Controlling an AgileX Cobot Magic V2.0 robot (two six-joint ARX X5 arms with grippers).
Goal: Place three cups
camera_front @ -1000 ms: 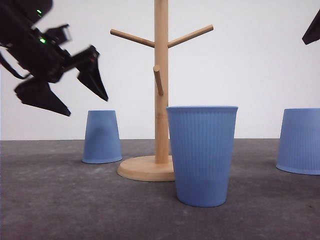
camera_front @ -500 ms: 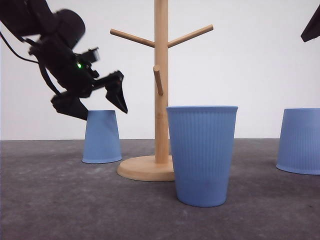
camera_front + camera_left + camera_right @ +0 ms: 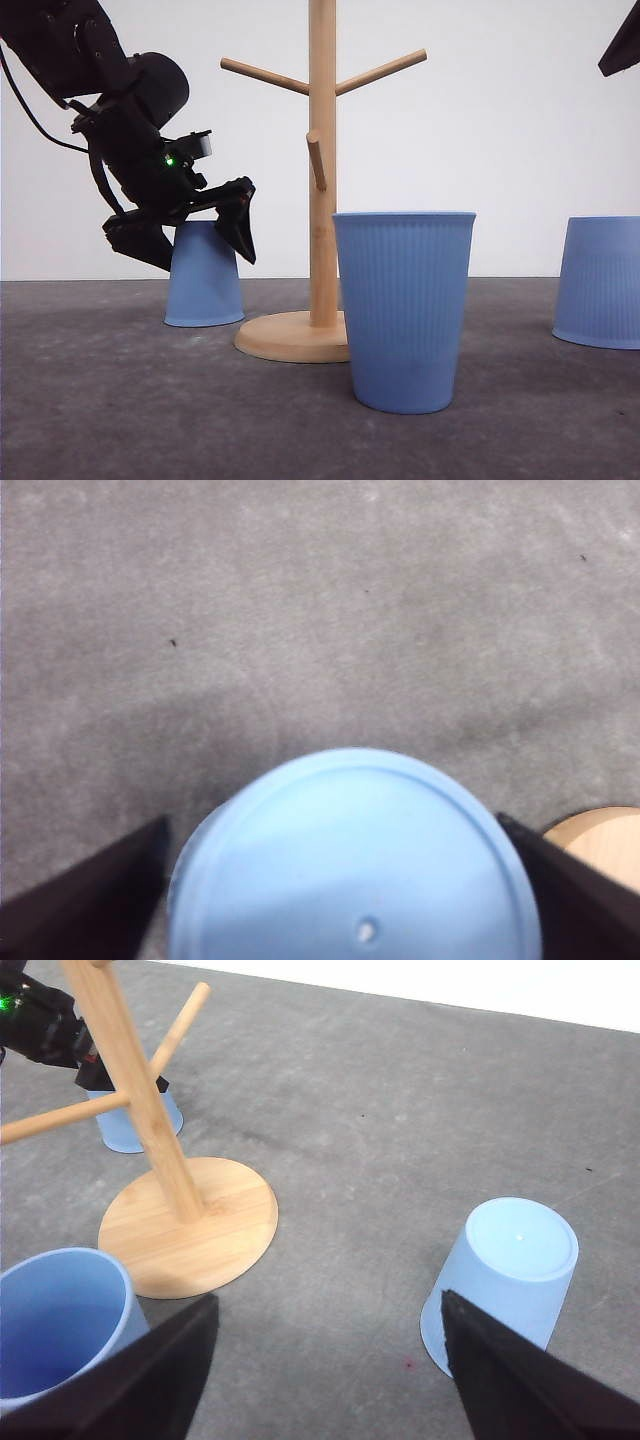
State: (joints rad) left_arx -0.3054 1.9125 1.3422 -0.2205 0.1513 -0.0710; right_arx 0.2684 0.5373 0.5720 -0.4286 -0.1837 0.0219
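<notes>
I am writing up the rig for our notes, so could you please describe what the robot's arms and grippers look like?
The left gripper is matte black, with angular, wedge-shaped fingers tapering to points. Its arm is black too, with a rounded joint housing, a thin black cable looping alongside, and a small green indicator light. The right gripper has similar broad black fingers.

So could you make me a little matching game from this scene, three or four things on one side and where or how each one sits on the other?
Things:
1. Left gripper
2. Middle cup
3. Right-hand cup
4. Wooden rack

Descriptions:
A. Upside down at the right edge of the front view
B. Upright, mouth open, nearest the front camera
C. Open, straddling the flat base of the upside-down left cup
D. Round base on the table, pegs bare

Pairs: 1-C, 2-B, 3-A, 4-D
</notes>
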